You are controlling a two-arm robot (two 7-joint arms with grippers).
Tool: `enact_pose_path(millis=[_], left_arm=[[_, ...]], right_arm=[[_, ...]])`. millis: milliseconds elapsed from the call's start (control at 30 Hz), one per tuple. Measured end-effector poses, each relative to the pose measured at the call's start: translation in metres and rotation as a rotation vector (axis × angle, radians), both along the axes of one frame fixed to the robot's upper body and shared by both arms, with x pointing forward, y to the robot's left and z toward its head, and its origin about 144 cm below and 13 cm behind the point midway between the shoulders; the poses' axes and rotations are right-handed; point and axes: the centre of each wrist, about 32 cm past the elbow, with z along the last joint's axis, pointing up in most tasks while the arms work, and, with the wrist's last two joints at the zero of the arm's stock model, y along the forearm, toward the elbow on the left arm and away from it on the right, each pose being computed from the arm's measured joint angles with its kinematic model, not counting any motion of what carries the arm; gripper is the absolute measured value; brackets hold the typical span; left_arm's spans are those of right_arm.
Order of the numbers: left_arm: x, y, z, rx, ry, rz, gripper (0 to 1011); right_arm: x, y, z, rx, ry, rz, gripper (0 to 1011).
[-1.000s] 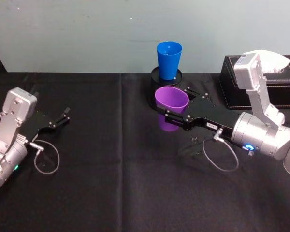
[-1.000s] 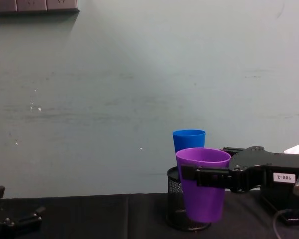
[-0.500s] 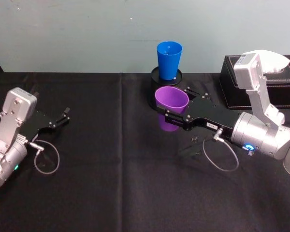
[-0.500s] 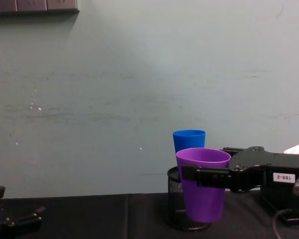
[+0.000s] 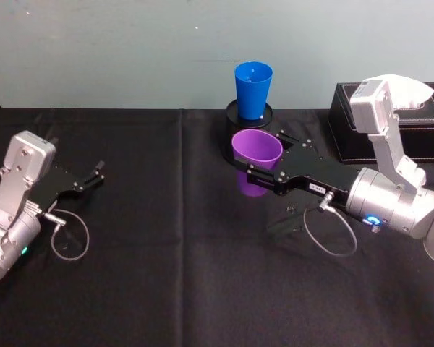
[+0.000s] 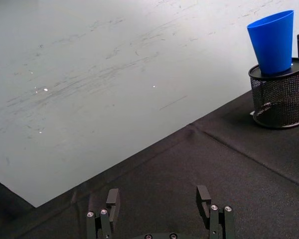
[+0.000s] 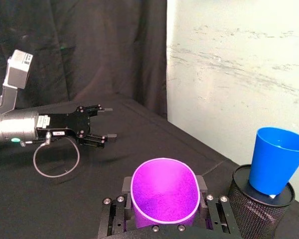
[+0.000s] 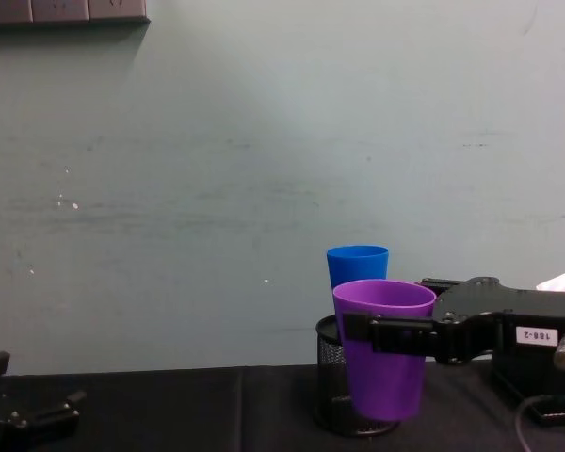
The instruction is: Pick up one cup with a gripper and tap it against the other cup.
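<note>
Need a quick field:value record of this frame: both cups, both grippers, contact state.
purple cup: upright, held above the table
blue cup: upright on top of the black mesh holder, by the wall
contact: none, there is a gap between the cups in the right wrist view
right gripper: shut on purple cup just below its rim
left gripper: open, parked on the robot's left

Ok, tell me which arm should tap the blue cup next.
Right. The right pincer grips the purple cup close to the blue cup; the left pincer sits open, far across the table.
</note>
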Motion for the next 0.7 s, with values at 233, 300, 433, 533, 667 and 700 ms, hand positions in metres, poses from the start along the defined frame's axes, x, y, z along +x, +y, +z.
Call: enact_pose_path(millis=[233,300,433,533,667,700], left_arm=[[0.0000,0.0000,0.0000,0.000,0.000,0.000,1005],[0.0000,0.0000,0.0000,0.000,0.000,0.000,1005],[0.0000,0.0000,0.0000,0.000,0.000,0.000,1005],[0.0000,0.0000,0.0000,0.000,0.000,0.000,1005],[0.0000,0.0000,0.0000,0.000,0.000,0.000,1005],[0.0000,0.0000,0.0000,0.000,0.000,0.000,1005]], right_arm=[[0.0000,0.0000,0.0000,0.000,0.000,0.000,728],[0.0000,0.0000,0.0000,0.000,0.000,0.000,728],[0.0000,0.0000,0.0000,0.000,0.000,0.000,728],[0.0000,0.0000,0.0000,0.000,0.000,0.000,728],[0.0000,0.0000,0.0000,0.000,0.000,0.000,728],[0.0000,0.0000,0.0000,0.000,0.000,0.000,728]])
